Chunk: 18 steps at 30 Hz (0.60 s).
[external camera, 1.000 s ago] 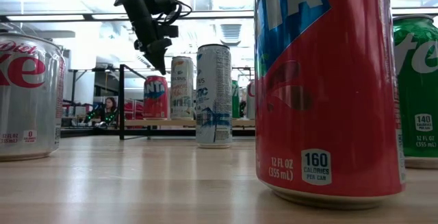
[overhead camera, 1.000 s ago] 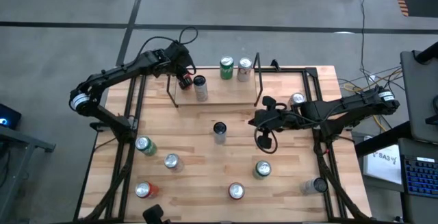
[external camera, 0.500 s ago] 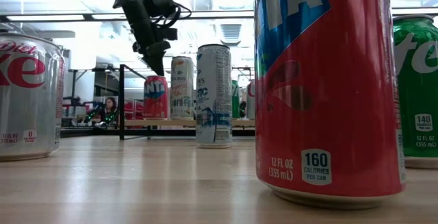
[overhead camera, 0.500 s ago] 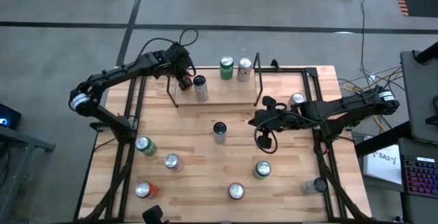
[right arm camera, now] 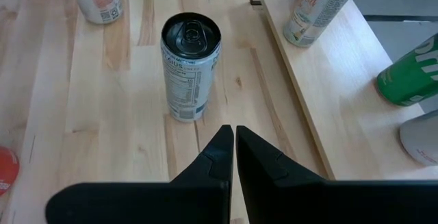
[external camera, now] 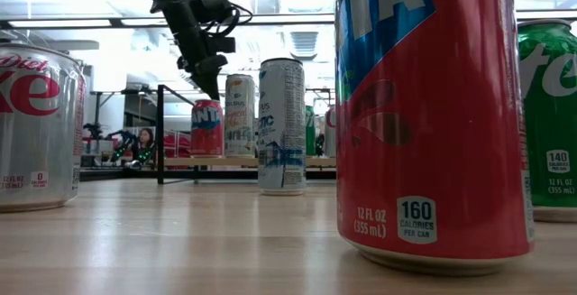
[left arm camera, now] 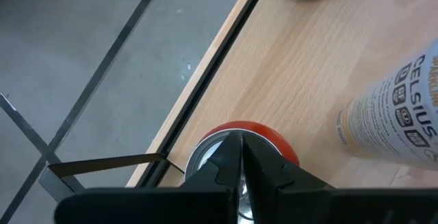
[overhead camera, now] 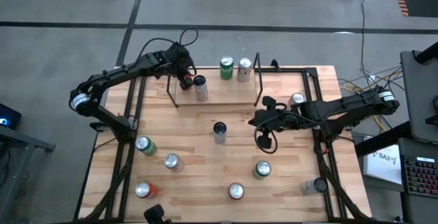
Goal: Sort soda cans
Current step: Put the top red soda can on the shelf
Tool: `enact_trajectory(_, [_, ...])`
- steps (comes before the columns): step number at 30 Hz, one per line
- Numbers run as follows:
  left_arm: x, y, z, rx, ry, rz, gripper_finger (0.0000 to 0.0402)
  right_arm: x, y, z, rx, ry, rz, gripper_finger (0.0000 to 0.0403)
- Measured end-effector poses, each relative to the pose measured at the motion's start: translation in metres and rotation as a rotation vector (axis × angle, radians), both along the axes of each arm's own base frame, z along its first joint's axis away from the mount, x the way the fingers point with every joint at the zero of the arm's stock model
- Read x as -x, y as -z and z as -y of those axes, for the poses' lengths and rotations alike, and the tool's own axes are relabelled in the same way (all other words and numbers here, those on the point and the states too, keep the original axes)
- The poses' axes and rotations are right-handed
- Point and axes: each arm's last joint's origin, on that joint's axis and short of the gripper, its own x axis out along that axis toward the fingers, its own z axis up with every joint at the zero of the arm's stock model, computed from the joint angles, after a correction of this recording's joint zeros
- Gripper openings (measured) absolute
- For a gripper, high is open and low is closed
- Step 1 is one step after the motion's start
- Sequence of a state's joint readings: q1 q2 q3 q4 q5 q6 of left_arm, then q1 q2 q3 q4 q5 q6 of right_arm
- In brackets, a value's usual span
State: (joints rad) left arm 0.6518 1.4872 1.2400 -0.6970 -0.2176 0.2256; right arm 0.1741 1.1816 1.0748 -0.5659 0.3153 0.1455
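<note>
Wooden table [overhead camera: 205, 176] (black rack [overhead camera: 259, 80] on top)

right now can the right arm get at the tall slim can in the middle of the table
Probably yes. The right hand is shut and points at the tall slim can, with only bare table between them; it must open first.

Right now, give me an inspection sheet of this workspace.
Surface: wooden table with a raised shelf at the far edge.
Job's things: soda cans stand scattered on the table; a red can, a Celsius can, a green can and another can sit on the shelf; a slim dark-topped can stands mid-table.
Clutter: nothing seen.
Hands: left hand shut, over the red can; right hand shut, short of the slim can.
Cables: a looped cable on the right arm.
Surroundings: grey floor.
</note>
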Motion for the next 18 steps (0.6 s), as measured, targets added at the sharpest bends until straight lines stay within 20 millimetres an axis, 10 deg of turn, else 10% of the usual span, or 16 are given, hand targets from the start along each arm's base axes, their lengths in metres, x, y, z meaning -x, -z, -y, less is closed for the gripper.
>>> enact_trajectory(18, [0.015,-0.034,0.022,0.231,0.233,-0.119,0.0,0.0,0.0,0.0,0.005,-0.005,0.001,0.0009])
